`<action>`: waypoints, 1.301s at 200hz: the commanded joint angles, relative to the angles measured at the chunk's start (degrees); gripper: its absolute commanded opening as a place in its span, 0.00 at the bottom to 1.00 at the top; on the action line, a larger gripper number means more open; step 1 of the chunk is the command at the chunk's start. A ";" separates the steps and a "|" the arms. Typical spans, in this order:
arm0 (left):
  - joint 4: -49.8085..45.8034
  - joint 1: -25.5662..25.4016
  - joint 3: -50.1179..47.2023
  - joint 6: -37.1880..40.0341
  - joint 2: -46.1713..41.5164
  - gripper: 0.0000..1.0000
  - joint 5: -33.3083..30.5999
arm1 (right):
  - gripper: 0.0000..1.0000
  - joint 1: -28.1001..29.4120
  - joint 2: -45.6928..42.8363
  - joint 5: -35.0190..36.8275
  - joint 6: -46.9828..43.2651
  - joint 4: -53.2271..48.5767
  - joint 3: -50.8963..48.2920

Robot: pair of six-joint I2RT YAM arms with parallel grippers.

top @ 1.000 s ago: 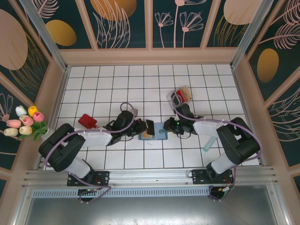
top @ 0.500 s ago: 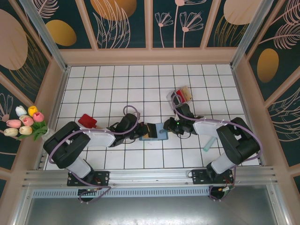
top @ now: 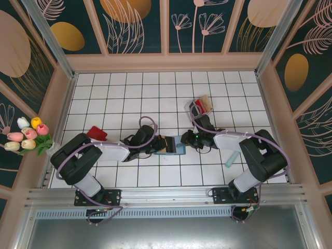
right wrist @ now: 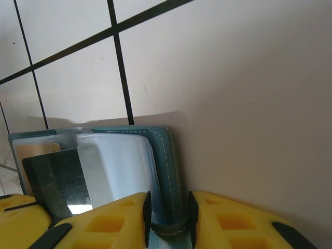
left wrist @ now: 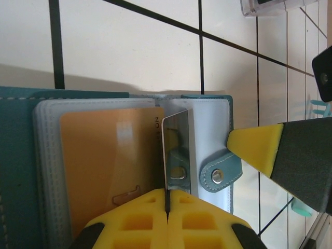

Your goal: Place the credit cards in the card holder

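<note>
The teal card holder [top: 178, 147] lay open near the middle of the tabletop [top: 129, 93], a little toward 6 o'clock. The right jaws were clenched on its outer cover edge, probably to keep it from sliding. The left jaws grasped one black card [left wrist: 174, 150] by its end and held it on edge over the clear slots, likely so that it could slip into a pocket. One tan card [left wrist: 104, 166] sat already in a pocket. One red card [top: 97, 134] lay at 9 o'clock from the holder, well apart. That made three cards, besides those in the clear box, and one holder.
</note>
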 commanded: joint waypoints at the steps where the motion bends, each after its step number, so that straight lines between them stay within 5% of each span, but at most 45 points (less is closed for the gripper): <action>1: -1.57 -0.49 2.68 2.18 1.85 0.00 3.04 | 0.29 1.26 1.64 -1.83 1.10 0.90 -0.24; 145: -2.59 -2.01 10.40 1.90 10.54 0.17 9.10 | 0.29 1.32 0.94 -2.77 1.99 1.58 -0.77; 211: -9.59 -1.95 9.46 4.94 0.47 0.40 -0.79 | 0.39 1.33 -3.32 11.12 -3.11 -12.06 5.67; 260: -14.38 -1.86 7.04 4.37 -5.64 0.45 -10.48 | 0.40 3.31 -7.24 10.93 -3.57 -13.37 7.26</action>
